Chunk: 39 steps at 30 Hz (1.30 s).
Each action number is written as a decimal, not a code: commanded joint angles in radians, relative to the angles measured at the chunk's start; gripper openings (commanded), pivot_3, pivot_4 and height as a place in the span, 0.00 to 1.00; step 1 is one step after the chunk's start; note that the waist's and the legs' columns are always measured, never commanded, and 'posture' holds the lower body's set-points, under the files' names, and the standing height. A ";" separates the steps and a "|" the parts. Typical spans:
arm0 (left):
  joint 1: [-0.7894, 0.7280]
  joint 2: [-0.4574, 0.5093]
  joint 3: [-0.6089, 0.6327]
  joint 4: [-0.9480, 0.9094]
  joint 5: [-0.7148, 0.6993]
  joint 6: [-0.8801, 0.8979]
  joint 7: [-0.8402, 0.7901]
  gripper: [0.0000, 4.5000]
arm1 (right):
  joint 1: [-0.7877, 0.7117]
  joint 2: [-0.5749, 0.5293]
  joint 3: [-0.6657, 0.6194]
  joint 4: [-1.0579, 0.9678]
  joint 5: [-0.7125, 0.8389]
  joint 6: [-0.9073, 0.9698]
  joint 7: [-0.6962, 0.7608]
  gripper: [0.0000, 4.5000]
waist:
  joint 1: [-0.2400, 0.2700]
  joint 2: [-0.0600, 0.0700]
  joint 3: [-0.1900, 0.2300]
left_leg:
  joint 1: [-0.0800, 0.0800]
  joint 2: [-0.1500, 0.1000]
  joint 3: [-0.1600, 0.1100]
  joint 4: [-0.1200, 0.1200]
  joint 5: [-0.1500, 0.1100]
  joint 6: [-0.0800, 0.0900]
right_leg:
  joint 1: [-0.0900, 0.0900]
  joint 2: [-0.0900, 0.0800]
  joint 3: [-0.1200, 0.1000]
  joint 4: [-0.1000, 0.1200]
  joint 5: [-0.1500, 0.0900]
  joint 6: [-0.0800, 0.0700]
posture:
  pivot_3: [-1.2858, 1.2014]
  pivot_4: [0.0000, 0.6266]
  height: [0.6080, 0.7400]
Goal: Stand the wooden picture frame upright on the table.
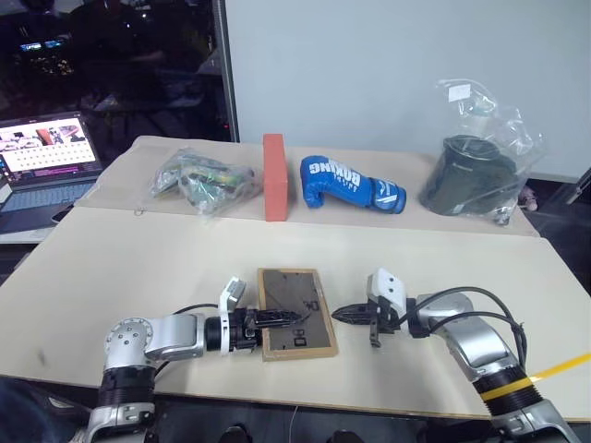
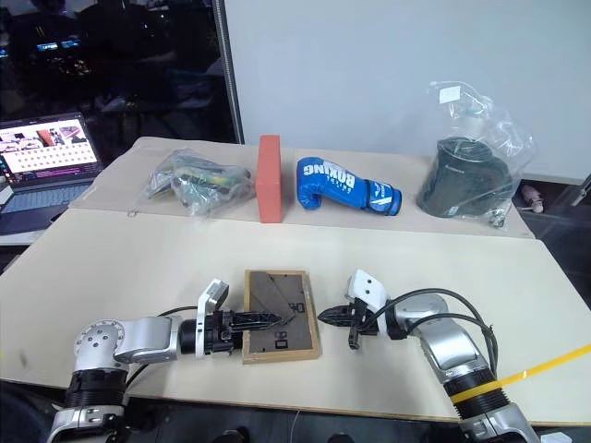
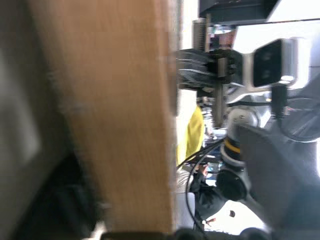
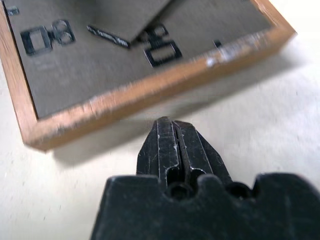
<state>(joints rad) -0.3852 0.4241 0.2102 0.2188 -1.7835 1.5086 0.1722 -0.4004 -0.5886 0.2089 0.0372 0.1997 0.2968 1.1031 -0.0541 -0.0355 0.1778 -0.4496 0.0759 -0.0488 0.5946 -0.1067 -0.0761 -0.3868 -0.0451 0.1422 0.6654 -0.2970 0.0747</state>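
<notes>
The wooden picture frame (image 1: 314,325) lies flat near the front edge of the table (image 1: 138,268). Its grey-brown back board and easel leg face up. My left gripper (image 1: 286,318) reaches in over the frame's left rail and lies across the board. That light-wood rail (image 3: 115,115) sits very close in the left wrist view. My right gripper (image 1: 340,315) is shut and points at the frame's right rail from a short way off. In the right wrist view its tip (image 4: 167,125) is just short of the frame's edge (image 4: 125,102), with a strip of bare table between.
Along the back panel stand a clear bag of small items (image 1: 205,180), a red-orange block (image 1: 274,177), a blue boxing glove (image 1: 351,183) and a bagged dark object (image 1: 476,175). An open laptop (image 1: 46,166) sits off the table's left. A yellow strip (image 1: 563,365) crosses the front right corner.
</notes>
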 commanded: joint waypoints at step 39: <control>-0.324 0.181 -0.154 -0.059 0.132 -0.002 -0.375 0.26 | -0.315 0.082 -0.066 -0.041 0.396 0.437 0.107 1.00 | 0.009 0.000 0.001 | -0.010 0.000 -0.001 -0.002 0.001 -0.002 | -0.008 0.000 -0.002 -0.001 -0.001 -0.001 | 0.52 0.24 0.81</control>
<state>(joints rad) -0.6636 0.6035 0.0112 0.1642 -1.5665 1.4914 -0.1676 -0.7219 -0.4992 0.1536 0.0505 0.5874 0.7754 1.1800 -0.0450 -0.0356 0.1787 -0.4593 0.0757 -0.0502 0.5922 -0.1054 -0.0780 -0.3954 -0.0452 0.1401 0.6642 -0.2976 0.0735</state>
